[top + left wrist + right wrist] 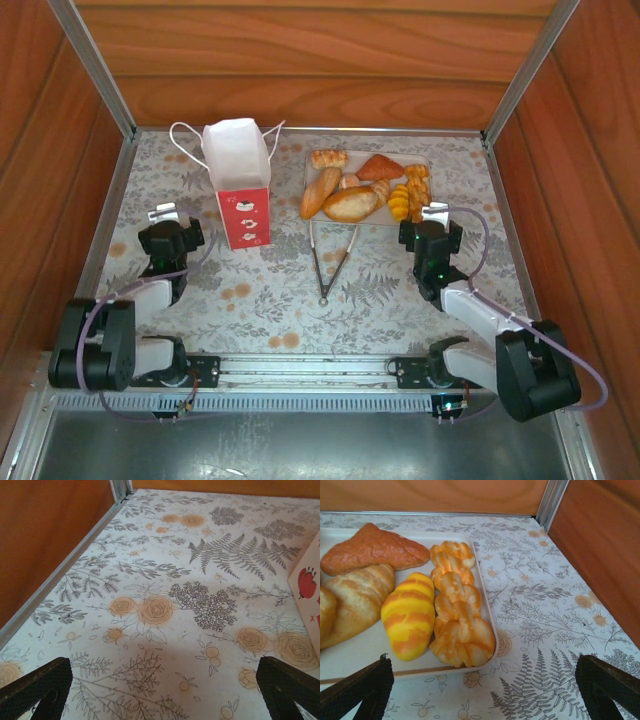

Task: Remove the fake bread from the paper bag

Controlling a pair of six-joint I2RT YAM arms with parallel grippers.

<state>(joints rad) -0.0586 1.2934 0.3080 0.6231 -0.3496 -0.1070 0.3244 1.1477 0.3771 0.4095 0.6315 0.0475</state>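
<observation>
The paper bag (240, 180), white with a red lower band, stands upright at the back left with its mouth open; I see only white paper inside. Its red-marked corner (306, 582) shows at the right edge of the left wrist view. Several pieces of fake bread (350, 200) lie on a pale tray (420, 162) to the bag's right: a striped yellow roll (409, 615), a braided piece (457, 610), an orange-brown wedge (372, 550) and a croissant (355, 602). My left gripper (168, 222) (162, 695) is open over bare cloth left of the bag. My right gripper (433, 222) (482, 692) is open at the tray's near right corner.
Metal tongs (331, 262) lie on the floral tablecloth (280, 300) in front of the tray. Wooden walls with metal corner rails (100, 70) close in the table on the left, back and right.
</observation>
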